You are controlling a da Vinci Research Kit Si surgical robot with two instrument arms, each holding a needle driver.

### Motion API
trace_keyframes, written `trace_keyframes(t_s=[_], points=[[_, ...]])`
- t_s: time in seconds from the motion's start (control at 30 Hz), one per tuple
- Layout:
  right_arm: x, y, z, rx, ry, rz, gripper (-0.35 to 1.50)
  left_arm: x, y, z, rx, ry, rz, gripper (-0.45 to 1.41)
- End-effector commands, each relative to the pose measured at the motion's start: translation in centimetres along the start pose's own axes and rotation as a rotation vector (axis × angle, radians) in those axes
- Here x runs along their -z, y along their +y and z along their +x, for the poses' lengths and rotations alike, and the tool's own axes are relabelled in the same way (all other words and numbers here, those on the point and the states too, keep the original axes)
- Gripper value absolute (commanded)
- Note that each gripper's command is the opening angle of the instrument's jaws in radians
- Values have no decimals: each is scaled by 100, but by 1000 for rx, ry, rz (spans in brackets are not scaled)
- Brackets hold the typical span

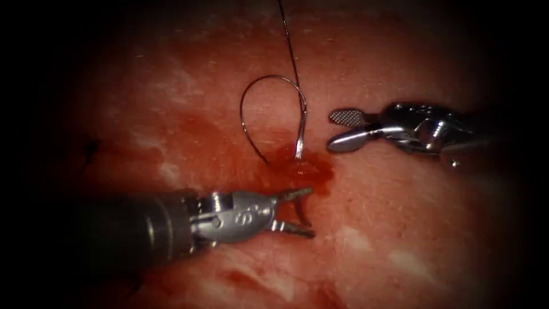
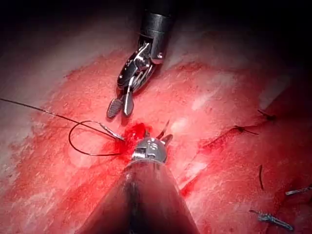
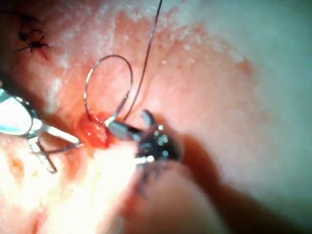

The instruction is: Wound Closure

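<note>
The curved needle [image 1: 269,86] passes through the tissue [image 1: 400,229], held by neither tool. Its tail stands up out of the pool of red fluid [image 1: 306,170] and its tip comes out below, between my left tool's open jaws; I cannot tell how deep it sits in the tissue. The thread [image 1: 289,43] runs from the needle up and away. My left tool [image 1: 307,212] lies just below the pool, open and empty. My right tool [image 1: 338,130] waits right of the needle, open and empty. The left wrist view shows the needle [image 2: 73,144], the left tool [image 2: 164,132] and the right tool [image 2: 120,106].
Older dark stitches [image 2: 243,129] close the cut [image 2: 219,141] further along, with cut thread ends [image 2: 273,220] lying beside them. In the right wrist view, the left tool [image 3: 46,148] stands open close to the red pool [image 3: 93,132] and needle [image 3: 109,61].
</note>
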Motion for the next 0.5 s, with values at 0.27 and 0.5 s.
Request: trace_keyframes(t_s=[0.27,0.5], points=[[-7,-2,-11,2,-3,10,46,1,2,6,443,101,-293,-45],[-8,-4,-14,6,-9,35,26,12,9,36,659,144,-409,-45]])
